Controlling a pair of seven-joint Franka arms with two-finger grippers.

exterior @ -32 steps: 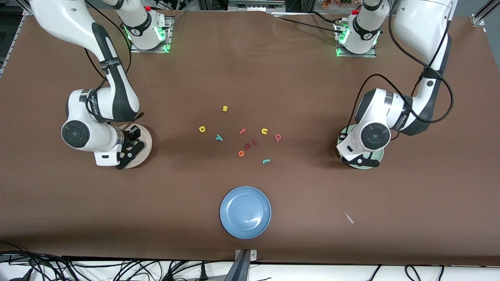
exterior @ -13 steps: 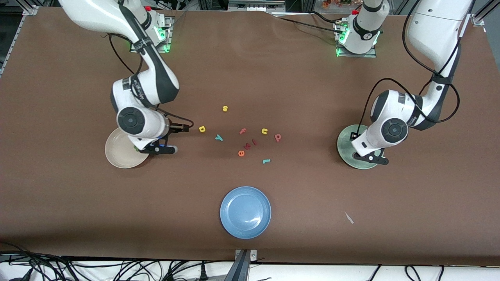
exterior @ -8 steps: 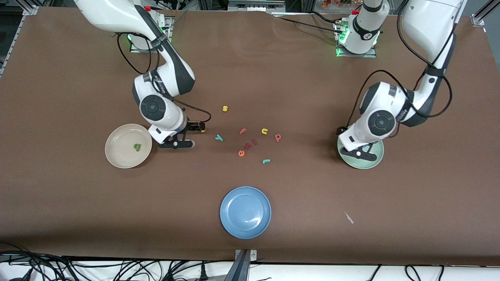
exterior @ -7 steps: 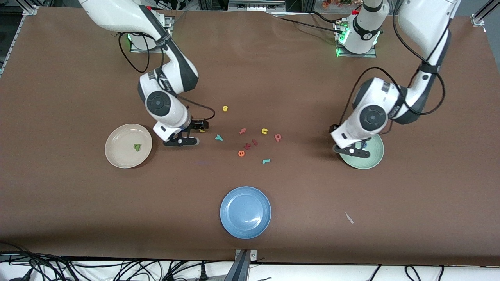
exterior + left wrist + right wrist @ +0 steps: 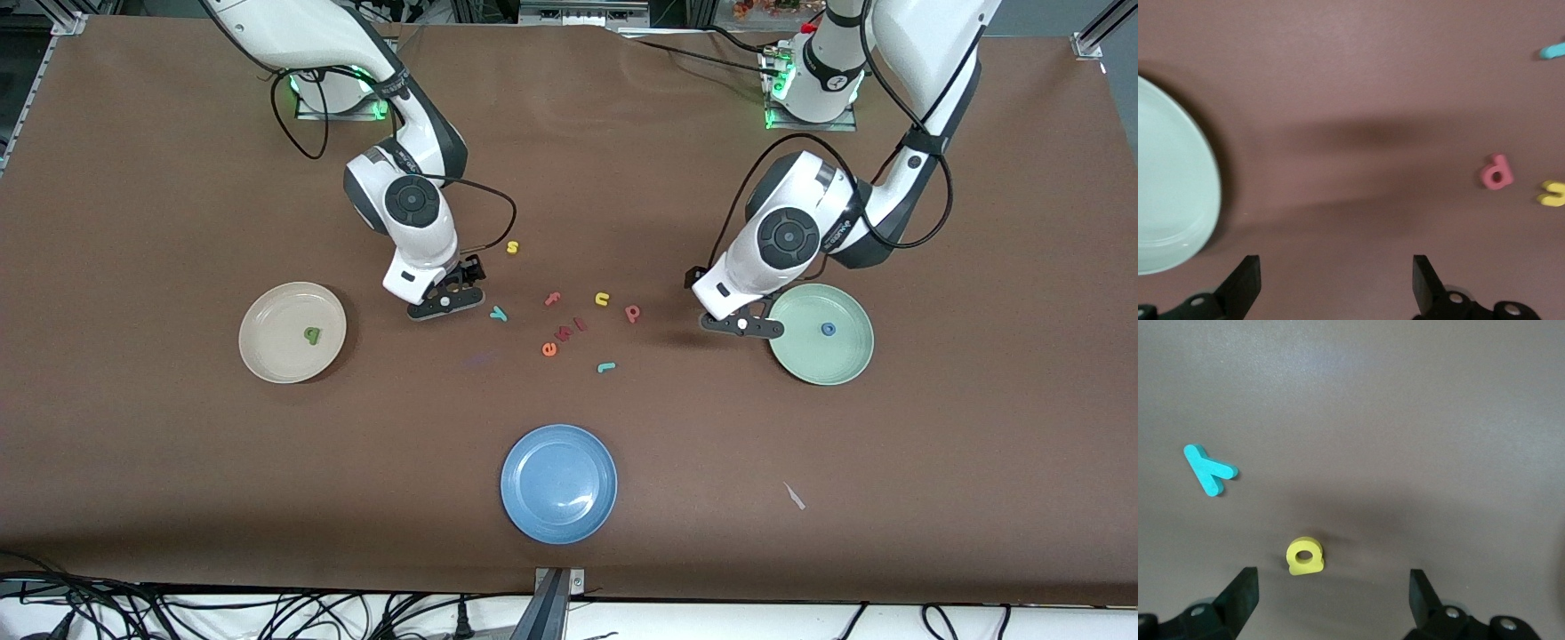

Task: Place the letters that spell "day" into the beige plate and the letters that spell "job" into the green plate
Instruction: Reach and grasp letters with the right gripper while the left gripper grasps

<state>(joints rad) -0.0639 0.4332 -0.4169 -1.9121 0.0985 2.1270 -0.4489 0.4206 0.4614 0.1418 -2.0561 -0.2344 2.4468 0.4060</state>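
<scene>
The beige plate (image 5: 267, 324) holds the dark green letter (image 5: 311, 334). In the green plate (image 5: 800, 348) lies the blue "o" (image 5: 828, 329). My right gripper (image 5: 443, 299) hangs open just above the table over the yellow rounded letter (image 5: 1305, 557), which lies beside the teal "y" (image 5: 498, 313). The right wrist view shows that gripper (image 5: 1333, 587) with the yellow letter ahead of its open jaws and the "y" (image 5: 1209, 470) farther off. My left gripper (image 5: 742, 324) is open and empty, between the green plate (image 5: 1171, 200) and the pinkish-red "p" (image 5: 632, 312). The teal "j" (image 5: 606, 366) lies nearer the camera.
A pink "f" (image 5: 553, 300), a yellow "u" (image 5: 602, 299), an orange "e" (image 5: 549, 349) and two small red letters (image 5: 569, 329) lie in the middle cluster. A yellow "s" (image 5: 512, 247) lies nearer the bases. A blue plate (image 5: 558, 483) sits near the front edge.
Both arms swung away from their plates toward the letters in the middle. The left gripper opened and left the blue "o" in the green plate. The right gripper now hangs over the yellow letter.
</scene>
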